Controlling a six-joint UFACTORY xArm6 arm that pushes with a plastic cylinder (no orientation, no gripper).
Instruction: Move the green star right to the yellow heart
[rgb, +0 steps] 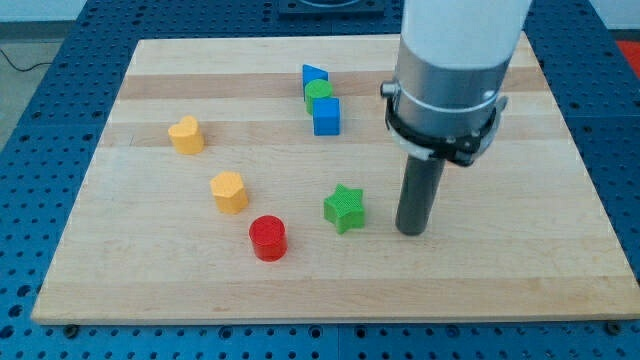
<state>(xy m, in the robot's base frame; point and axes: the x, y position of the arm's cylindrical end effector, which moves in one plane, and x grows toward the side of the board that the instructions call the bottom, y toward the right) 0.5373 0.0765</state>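
The green star (344, 208) lies on the wooden board (520, 270), a little below its middle. My tip (411, 231) rests on the board just to the star's right, a short gap apart. A yellow heart (186, 134) lies at the view's left. A second yellow block (229, 191), with a hexagonal shape, lies left of the star, nearer to it.
A red cylinder (268, 238) stands lower left of the star. A blue triangle (314, 76), a green round block (319, 91) and a blue cube (326, 116) cluster near the view's top, above the star. The arm's wide body hangs over the upper right.
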